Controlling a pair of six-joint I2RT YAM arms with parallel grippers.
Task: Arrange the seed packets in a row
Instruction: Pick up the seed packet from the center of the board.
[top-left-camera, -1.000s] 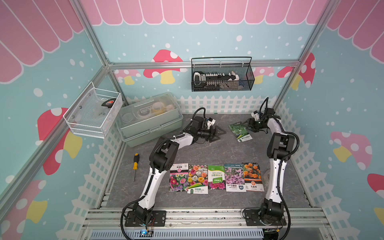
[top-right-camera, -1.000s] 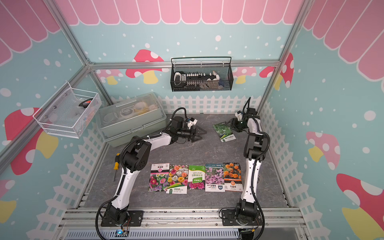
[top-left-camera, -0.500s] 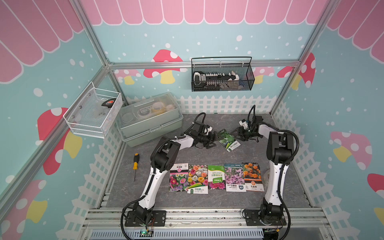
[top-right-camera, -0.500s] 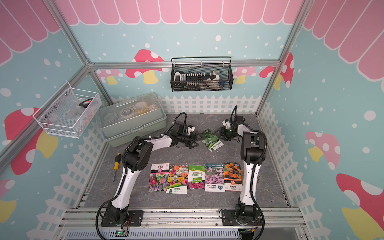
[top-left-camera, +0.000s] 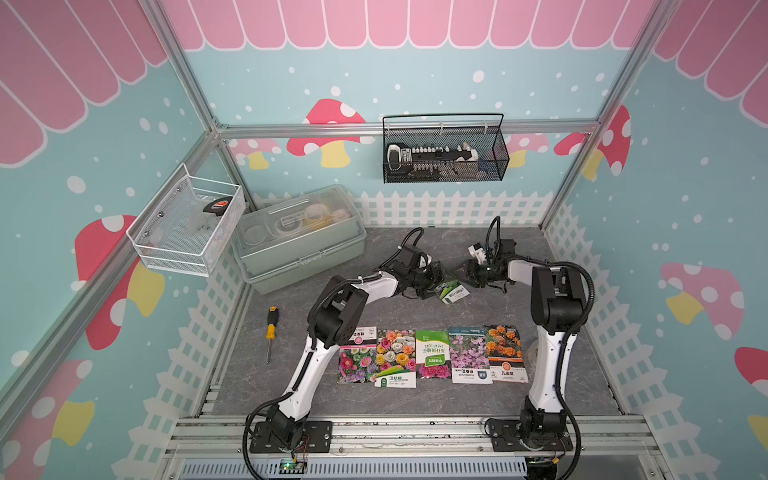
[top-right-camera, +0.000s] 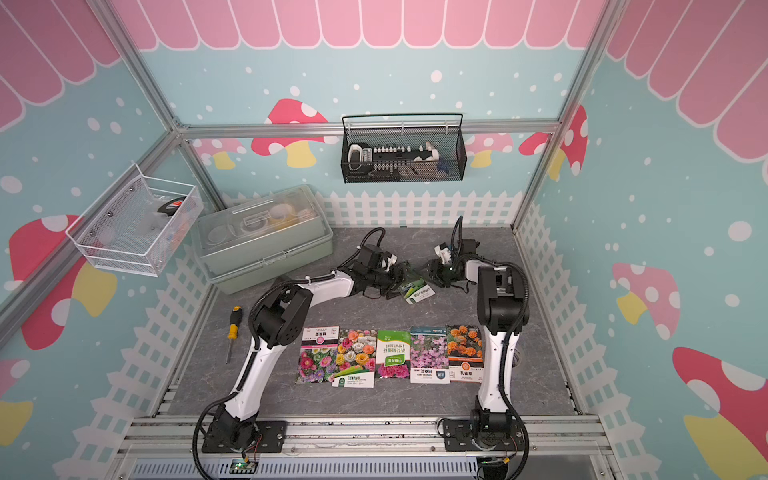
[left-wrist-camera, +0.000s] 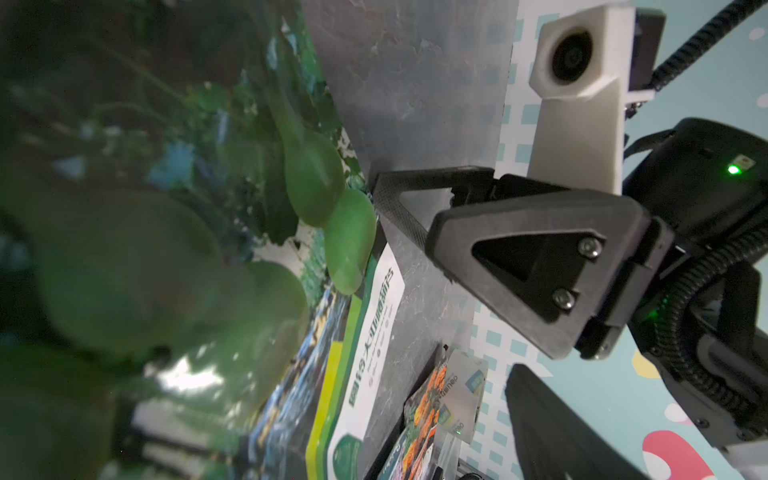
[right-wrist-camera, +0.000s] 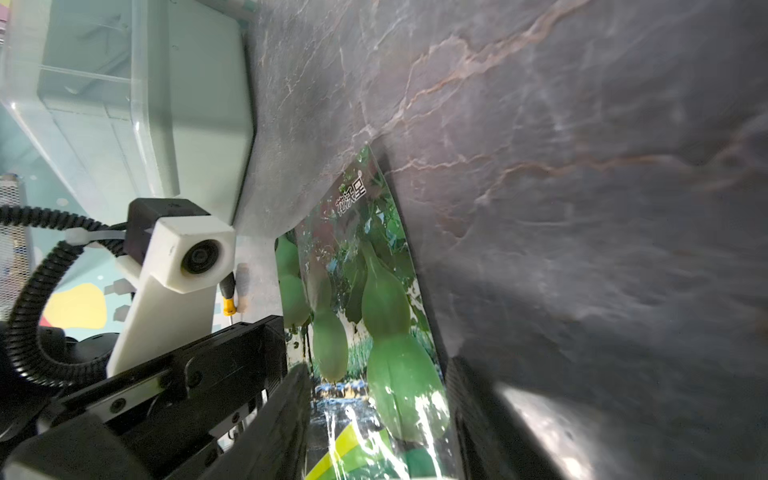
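1. Gourd seed packet (top-left-camera: 454, 291) is lodged in the right tool (top-left-camera: 461, 273). In the right wrist view its label end bridges the gap between the two half-parted fingers (right-wrist-camera: 291, 415), one long edge against each, so it reads as clamped edgewise rather than pinched flat.
2. Left tool (top-left-camera: 436, 277) meets the packet's far end from the opposite side. The packet fills the left half of the left wrist view, blurred against the lens, and one of that tool's own fingers shows at the bottom. It is wide apart, not gripping.
3. Position: back middle of the tabletop (top-left-camera: 415, 399), between the two tools, seemingly at an angle, and well apart from the row of five packets (top-left-camera: 432, 353) laid side by side near the front.
4. Handling, as a judgement: it is light, thin and floppy, with a glossy film that will slip. Squeezed across its width it will likely bow and may pop out, so a flat pinch on both faces near a short end should hold better.
5. Looks: pale green gourds hang among dark leaves, with small white characters at a top corner and a yellow-green stripe and white label band with green Chinese text at the bottom.
6. The row's sixth place is unfilled, and the right arm stands just beside the marigold packet (top-left-camera: 505, 353).
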